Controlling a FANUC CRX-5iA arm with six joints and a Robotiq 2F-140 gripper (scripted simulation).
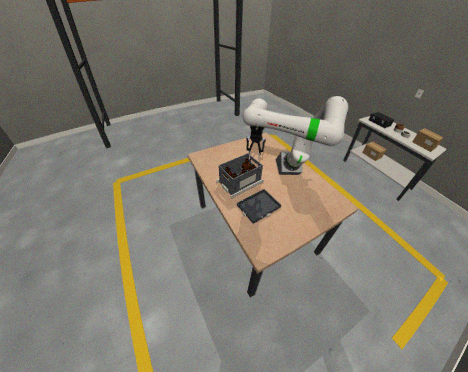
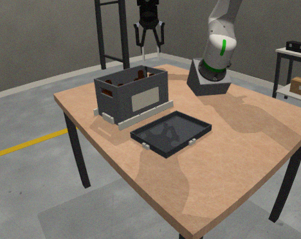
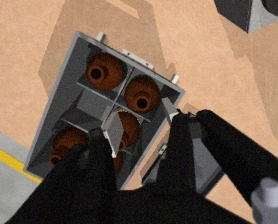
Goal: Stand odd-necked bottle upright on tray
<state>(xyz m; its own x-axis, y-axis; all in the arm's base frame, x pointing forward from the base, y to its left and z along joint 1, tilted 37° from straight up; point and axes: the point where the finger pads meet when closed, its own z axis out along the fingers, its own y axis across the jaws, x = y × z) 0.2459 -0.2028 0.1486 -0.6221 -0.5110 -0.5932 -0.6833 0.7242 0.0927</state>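
The grey crate [image 1: 234, 187] [image 2: 124, 103] [image 3: 56, 107] stands on the table with brown bottles inside. In the wrist view one bottle [image 3: 106, 72] is upper left, another bottle [image 3: 142, 95] is right of it, a third bottle [image 3: 131, 125] is partly behind a finger, and a fourth bottle [image 3: 70, 140] is lower left. A further one is mostly hidden by the gripper. Neck differences are too small to tell. My gripper [image 1: 255, 155] [image 2: 151, 54] [image 3: 142, 115] is open and empty, pointing down above the crate. The dark tray [image 1: 260, 206] [image 2: 187, 128] is flat and empty.
Pale strips [image 2: 145, 115] lie along the crate's foot, and small pale clips [image 2: 146, 146] sit at the tray's edge. The tray lies close in front of the crate. The robot's base [image 1: 289, 168] [image 2: 209, 87] stands behind the tray. A side table [image 1: 401, 136] is farther off.
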